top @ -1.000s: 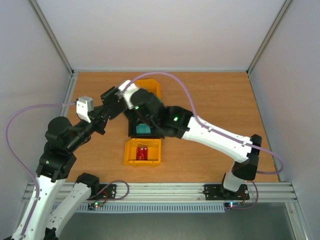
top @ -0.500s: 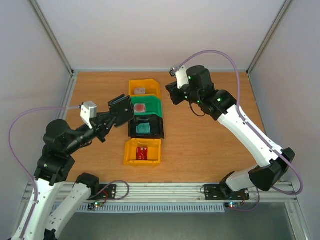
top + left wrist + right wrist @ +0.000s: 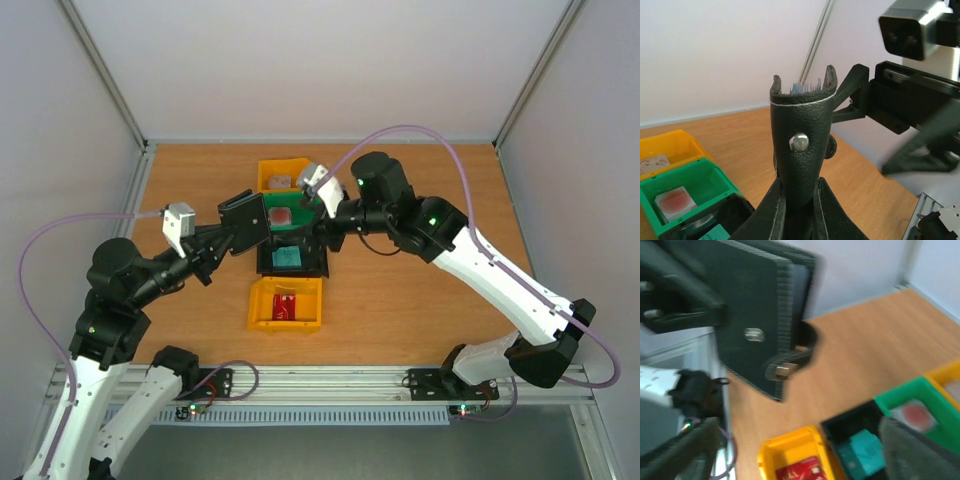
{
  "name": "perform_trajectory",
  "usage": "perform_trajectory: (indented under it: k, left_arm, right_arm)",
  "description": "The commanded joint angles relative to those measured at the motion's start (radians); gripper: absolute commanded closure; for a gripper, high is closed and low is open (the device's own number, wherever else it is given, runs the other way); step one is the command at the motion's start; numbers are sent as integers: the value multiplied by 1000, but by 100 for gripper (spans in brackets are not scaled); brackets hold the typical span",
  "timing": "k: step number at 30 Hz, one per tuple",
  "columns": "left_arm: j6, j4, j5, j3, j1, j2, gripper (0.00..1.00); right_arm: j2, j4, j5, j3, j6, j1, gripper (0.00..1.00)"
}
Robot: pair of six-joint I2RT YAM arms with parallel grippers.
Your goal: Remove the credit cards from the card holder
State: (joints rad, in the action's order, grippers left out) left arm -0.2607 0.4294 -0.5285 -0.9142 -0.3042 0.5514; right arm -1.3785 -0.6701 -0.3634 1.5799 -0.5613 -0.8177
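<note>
Though blurred, probably the card holder (image 3: pixel 765 315)

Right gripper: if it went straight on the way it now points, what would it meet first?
Probably the black folding card holder held by the left gripper, just ahead of the right gripper; depth unclear.

We take this for a robotics lab test cell: plain white panel walls (image 3: pixel 300 60) box in a bare wood-grain tabletop (image 3: pixel 430 190). At 6 o'clock, a slotted aluminium rail (image 3: pixel 340 378) anchors two white-and-black robot arms (image 3: pixel 480 272).
</note>
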Motion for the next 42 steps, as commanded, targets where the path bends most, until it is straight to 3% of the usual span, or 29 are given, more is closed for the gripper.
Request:
perform_trajectory:
  k: [1, 6, 11, 21, 33, 42]
  left_arm:
    - [-10, -112, -60, 3, 2, 3, 100]
    - [-28, -155, -137, 11, 1, 5, 100]
    - [-68, -261, -302, 24, 1, 1, 100]
    - [-119, -469, -574, 36, 0, 11, 100]
    - [-77, -484, -675, 31, 2, 23, 100]
    - [-73, -478, -583, 29, 2, 43, 100]
  right_arm:
    - [3, 64, -215, 20, 2, -48, 2]
    - [-29, 140, -244, 10, 43, -51, 1]
    - [-25, 145, -241, 4, 17, -32, 3]
    - [63, 88, -436, -43, -41, 33, 13]
    - [74, -65, -518, 19, -159, 33, 16]
    - [65, -10, -461, 16, -116, -11, 17]
